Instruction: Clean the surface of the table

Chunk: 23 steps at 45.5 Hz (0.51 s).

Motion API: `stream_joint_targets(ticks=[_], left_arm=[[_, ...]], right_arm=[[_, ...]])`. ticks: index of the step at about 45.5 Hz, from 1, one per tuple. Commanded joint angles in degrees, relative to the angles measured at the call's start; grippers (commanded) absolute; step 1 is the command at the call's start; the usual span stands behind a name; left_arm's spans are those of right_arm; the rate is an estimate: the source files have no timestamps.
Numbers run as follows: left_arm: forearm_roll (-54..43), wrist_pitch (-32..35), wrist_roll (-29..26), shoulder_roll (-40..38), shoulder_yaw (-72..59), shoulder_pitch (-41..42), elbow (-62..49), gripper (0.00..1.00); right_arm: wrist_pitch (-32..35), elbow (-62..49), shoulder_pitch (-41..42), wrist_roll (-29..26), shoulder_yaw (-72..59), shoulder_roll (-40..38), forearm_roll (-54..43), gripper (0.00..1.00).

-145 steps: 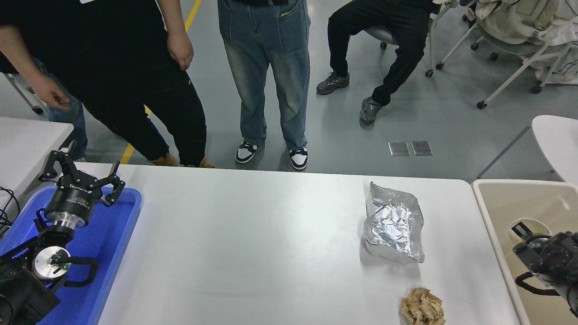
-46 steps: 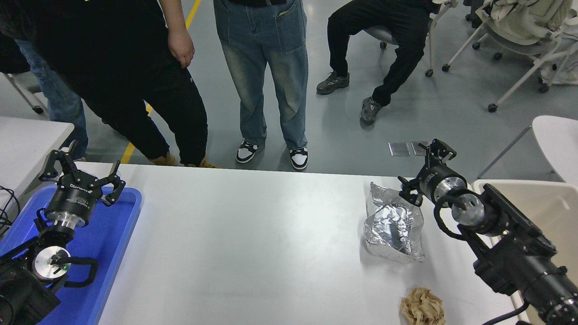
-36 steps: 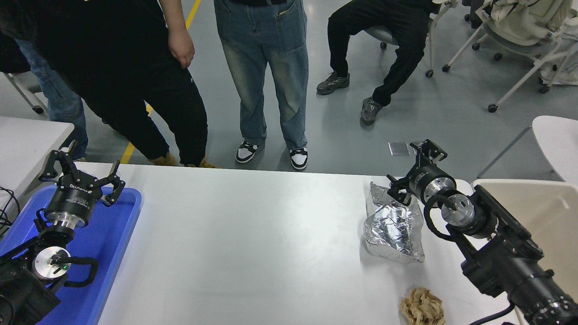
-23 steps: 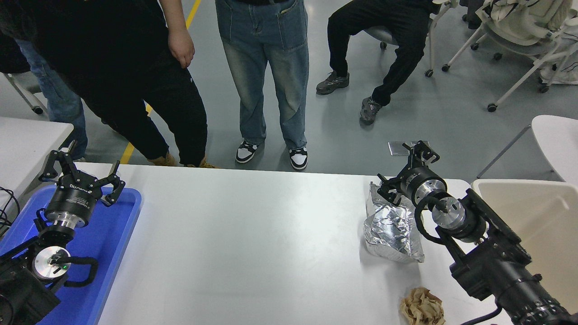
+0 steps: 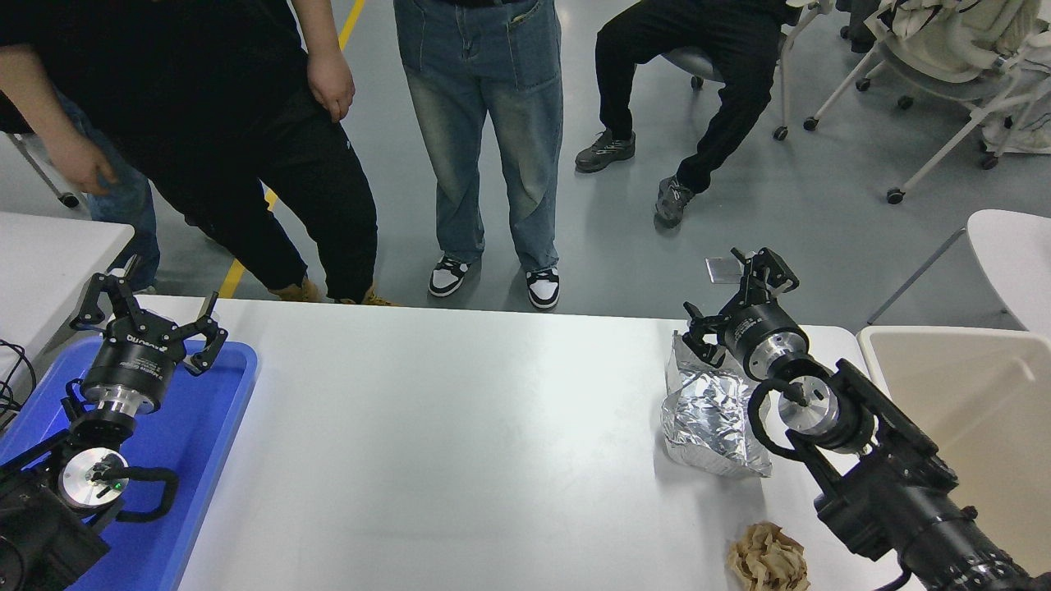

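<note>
White counter (image 5: 460,443) below, right claw (image 5: 733,300) released, reaching over crumpled foil (image 5: 713,410); left claw (image 5: 148,316) released above blue tray (image 5: 209,427).

Grey floor (image 5: 805,205) with a yellow line (image 5: 349,25); white wheeled chairs (image 5: 928,74) at far right.

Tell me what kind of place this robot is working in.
Probably an indoor lab or workshop used for robot trials. The floor is smooth grey with a yellow line painted on it, wheeled office chairs stand at the far right, and people stand watching across the white table.
</note>
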Motion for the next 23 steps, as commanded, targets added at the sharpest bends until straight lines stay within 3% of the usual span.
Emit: stream_joint_targets(ticks=[1, 7, 23], left_arm=[[0.03, 0.00, 0.00, -0.04, 0.00, 0.01, -0.02, 1.00], [0.03, 0.00, 0.00, 0.05, 0.00, 0.01, -0.02, 1.00], [-0.06, 0.00, 0.00, -0.04, 0.00, 0.01, -0.02, 1.00]], right_arm=[[5.06, -2.27, -1.02, 8.54, -6.77, -1.33, -0.67, 1.00], [7.87, -2.18, -1.11, 9.42, -7.48, -1.42, -0.67, 1.00], [7.61, -2.18, -1.11, 8.98, -6.60, -1.77, 0.65, 1.00]])
